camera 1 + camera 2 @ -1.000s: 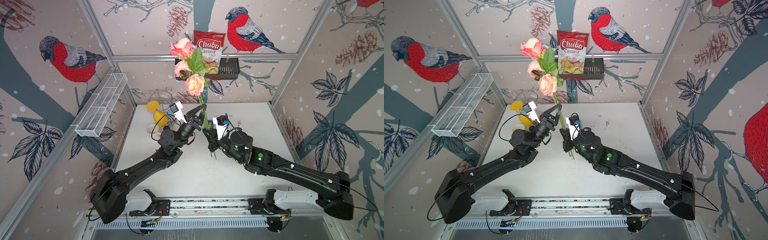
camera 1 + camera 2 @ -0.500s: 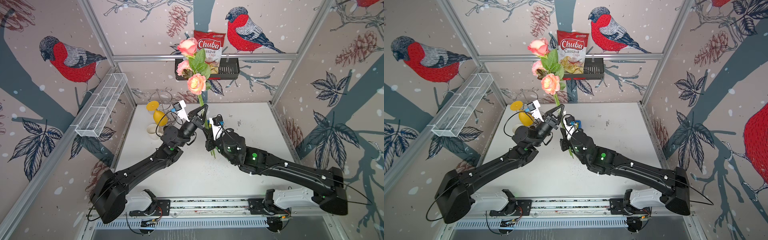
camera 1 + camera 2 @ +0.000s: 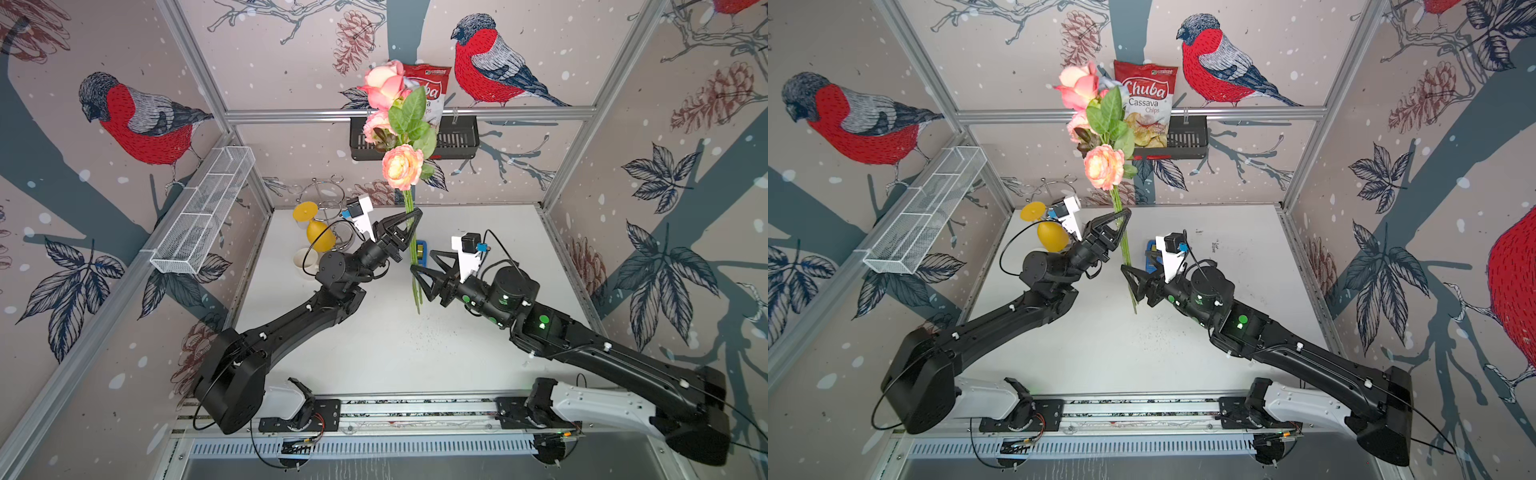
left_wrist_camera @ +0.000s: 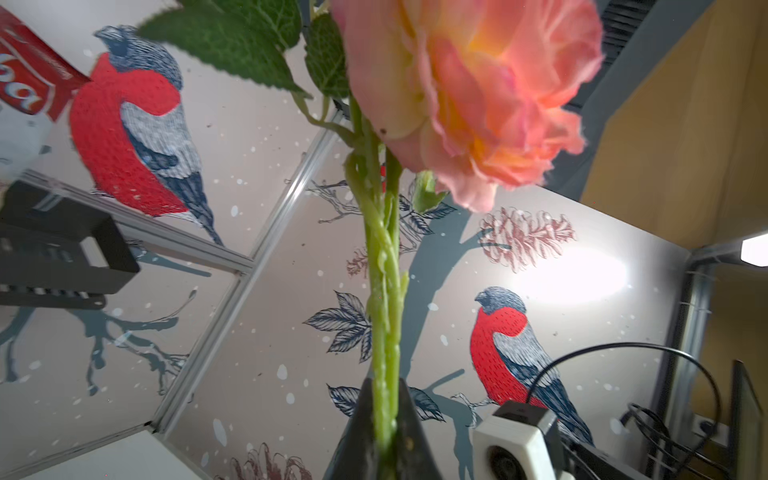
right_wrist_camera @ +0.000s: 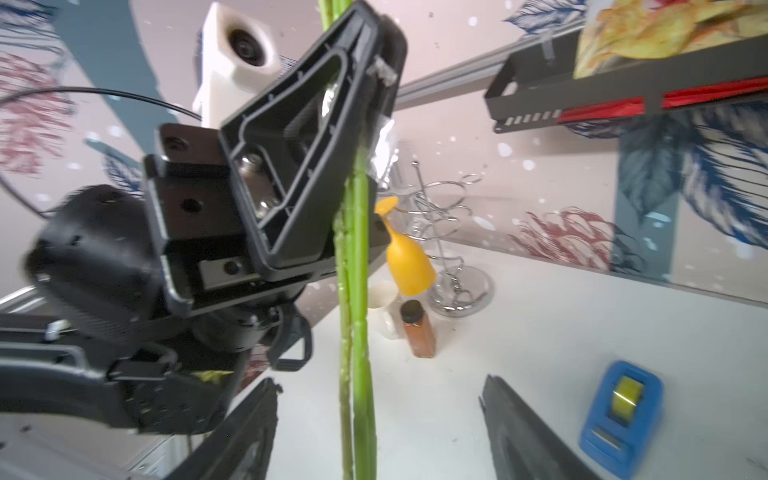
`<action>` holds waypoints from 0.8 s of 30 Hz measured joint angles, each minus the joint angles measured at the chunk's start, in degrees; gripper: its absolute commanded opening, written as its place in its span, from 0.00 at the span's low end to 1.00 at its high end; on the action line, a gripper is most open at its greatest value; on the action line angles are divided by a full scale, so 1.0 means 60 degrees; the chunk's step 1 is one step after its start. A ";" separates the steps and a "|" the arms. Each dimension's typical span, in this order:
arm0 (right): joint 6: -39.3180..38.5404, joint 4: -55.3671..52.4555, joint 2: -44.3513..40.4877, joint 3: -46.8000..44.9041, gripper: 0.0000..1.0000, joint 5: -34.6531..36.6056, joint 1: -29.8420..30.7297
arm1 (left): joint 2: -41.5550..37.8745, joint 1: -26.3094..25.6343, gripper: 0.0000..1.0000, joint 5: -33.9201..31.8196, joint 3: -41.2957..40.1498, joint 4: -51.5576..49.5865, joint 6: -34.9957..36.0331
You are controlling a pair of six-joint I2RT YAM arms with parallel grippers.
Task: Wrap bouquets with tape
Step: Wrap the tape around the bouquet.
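Bouquet: we find the bouquet (image 3: 401, 124) held up off the desk (image 3: 374, 353), with the blooms high against the back wall.
Long axis: the stems (image 5: 357, 291) run near upright, roses up and cut ends down. As far as we can tell, the ends hang clear of the desk.
Left fingers: the left fingers (image 4: 357, 428) are clenched on the stems just below the lowest rose. This is the only grip on the bunch.
Right fingers: the right fingers (image 5: 523, 428) are spread wide and hold nothing. The stems pass through the gap between them, lower down than the left grip. In the right wrist view they touch neither finger.
Tape: the tape roll (image 5: 627, 395) sits in its blue dispenser (image 5: 598, 440) on the desk, untouched, beyond the stems toward the back wall.
Nearer arm: the right, and it is the free one.
Key relation: the dispenser lies to one side of the open right fingers and below them, not between them, while the stems fill that gap. We judge that the right fingers must close on the stems next, staying up at the bouquet.
Wrap: we cannot tell whether any tape is on the stems.
Risk: the thin stems may swing in the single grip.
Not the tape: the brown jar (image 5: 417, 332) stands beside the yellow goblet (image 5: 409, 257).
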 measured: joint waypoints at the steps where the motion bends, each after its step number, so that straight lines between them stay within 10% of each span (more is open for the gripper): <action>1: 0.0007 0.0160 -0.0051 -0.0036 0.84 -0.0350 -0.0055 | 0.0036 0.0007 0.00 0.0200 0.0055 0.0237 -0.0062; 12: 0.0251 0.0729 0.0637 0.0189 0.64 -0.1719 -0.0546 | 0.0208 -0.0131 0.00 0.1144 0.0481 0.1388 -0.0659; 19: -0.0124 0.0845 0.0947 0.0459 0.00 -0.1982 -0.0437 | 0.0189 -0.0138 0.00 0.1107 0.0554 0.1275 -0.0612; 24: -0.0721 0.0441 0.0951 0.0663 0.00 -0.1177 -0.0040 | -0.0302 -0.0138 0.41 0.0780 0.0353 0.0317 0.0135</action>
